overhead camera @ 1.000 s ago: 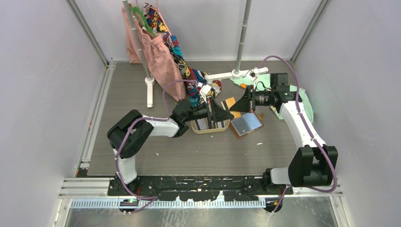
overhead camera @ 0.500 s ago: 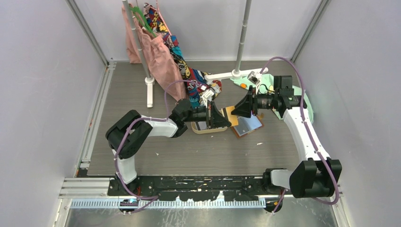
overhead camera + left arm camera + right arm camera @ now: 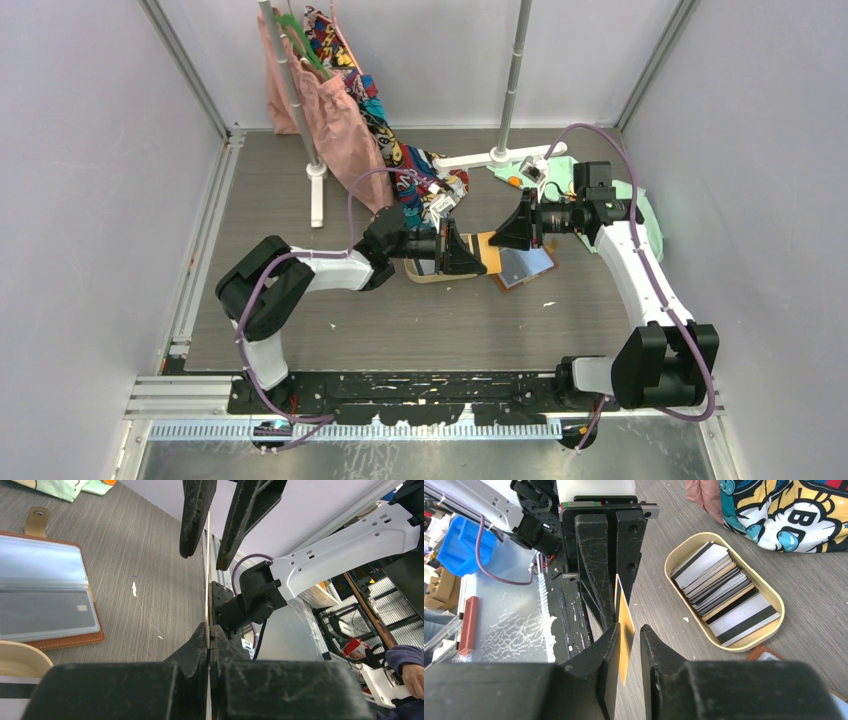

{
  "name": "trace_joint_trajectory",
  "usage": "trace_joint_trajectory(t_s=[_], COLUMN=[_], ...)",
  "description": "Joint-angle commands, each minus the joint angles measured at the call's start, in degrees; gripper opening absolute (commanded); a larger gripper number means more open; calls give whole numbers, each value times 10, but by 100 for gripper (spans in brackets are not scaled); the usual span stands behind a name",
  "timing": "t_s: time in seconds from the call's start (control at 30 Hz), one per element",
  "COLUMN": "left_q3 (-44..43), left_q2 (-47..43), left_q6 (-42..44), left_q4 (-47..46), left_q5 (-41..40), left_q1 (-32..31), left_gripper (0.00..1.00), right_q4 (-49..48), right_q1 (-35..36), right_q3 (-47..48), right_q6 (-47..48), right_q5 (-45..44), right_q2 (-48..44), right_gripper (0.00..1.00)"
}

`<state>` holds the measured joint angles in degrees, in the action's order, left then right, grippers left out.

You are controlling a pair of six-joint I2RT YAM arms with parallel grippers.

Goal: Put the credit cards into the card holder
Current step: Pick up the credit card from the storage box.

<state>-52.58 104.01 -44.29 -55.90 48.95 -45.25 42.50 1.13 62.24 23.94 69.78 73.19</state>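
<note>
My left gripper (image 3: 468, 256) is shut on a yellow credit card (image 3: 488, 243), which it holds on edge above the table. The card shows edge-on in the left wrist view (image 3: 208, 570). My right gripper (image 3: 507, 235) faces it, open, with its jaws on either side of the card's far end (image 3: 625, 625); the card rests against one finger. The card holder (image 3: 526, 264) lies open on the table under the grippers, its clear pockets up (image 3: 45, 600). More credit cards (image 3: 719, 587) are stacked in an oval tan tray (image 3: 667, 566).
The tray (image 3: 430, 275) sits just left of the card holder. Hanging clothes (image 3: 345, 110) and white rack poles (image 3: 512, 75) stand at the back. A mint-green cloth (image 3: 640, 215) lies at the right. Small white scraps (image 3: 548, 304) lie on the grey table.
The left gripper has come down a little, and the yellow card now sits lower between the two grippers. The right arm's wrist has hardly moved.
</note>
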Motion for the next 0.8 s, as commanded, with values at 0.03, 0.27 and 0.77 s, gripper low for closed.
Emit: trace_joint_trajectory(t_s=[0.03, 0.27, 0.77], left_q3=[-14, -4, -39], left_q2=[-20, -33, -59], left_q6=[14, 31, 160], left_q4=[-13, 35, 311], left_q5=[12, -39, -375], left_q1=[2, 2, -118], left_gripper=[0, 20, 36], right_q4=[9, 59, 49], right_q1=[11, 7, -114], right_q3=[16, 50, 51], right_q6=[17, 43, 23], right_q5=[17, -18, -232], right_q2=[7, 12, 97], right_gripper=[23, 1, 1])
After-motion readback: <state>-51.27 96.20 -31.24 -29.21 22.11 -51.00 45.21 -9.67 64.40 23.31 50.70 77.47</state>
